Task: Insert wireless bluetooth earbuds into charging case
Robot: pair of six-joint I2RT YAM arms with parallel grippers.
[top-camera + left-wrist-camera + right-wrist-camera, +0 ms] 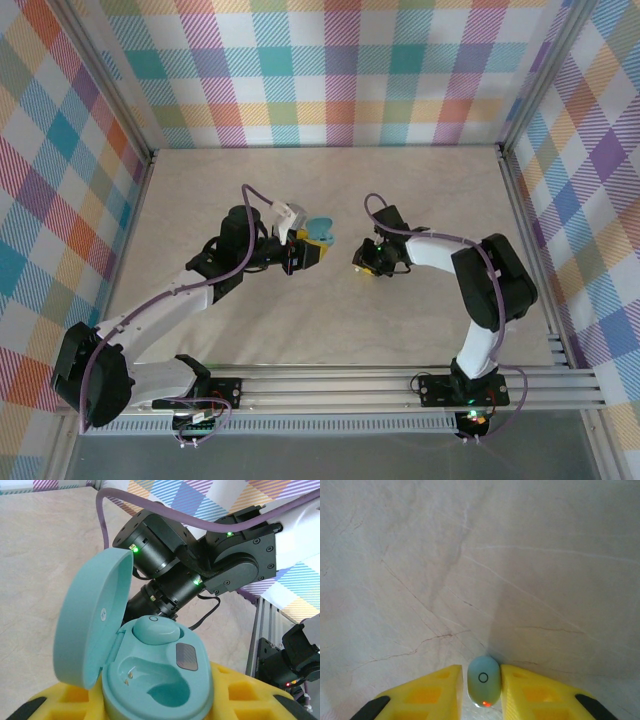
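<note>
My left gripper [308,252] is shut on a teal oval charging case [160,680], held between its yellow fingers [245,692]. The case's lid [92,622] stands open to the left. One earbud [155,630] sits in the far slot, and the near slot is bare, with two gold contacts showing. The case's lid also shows from above [322,229]. My right gripper [482,692] is down at the table, its yellow fingers [430,695] close on either side of a second pale teal earbud [483,677]. That earbud has a ring mark and a red light.
The right arm's black wrist and purple cable [200,555] are just beyond the case. The pale marbled table [330,330] is bare around both grippers. An aluminium rail [380,385] runs along the near edge. Plaid walls close in the other three sides.
</note>
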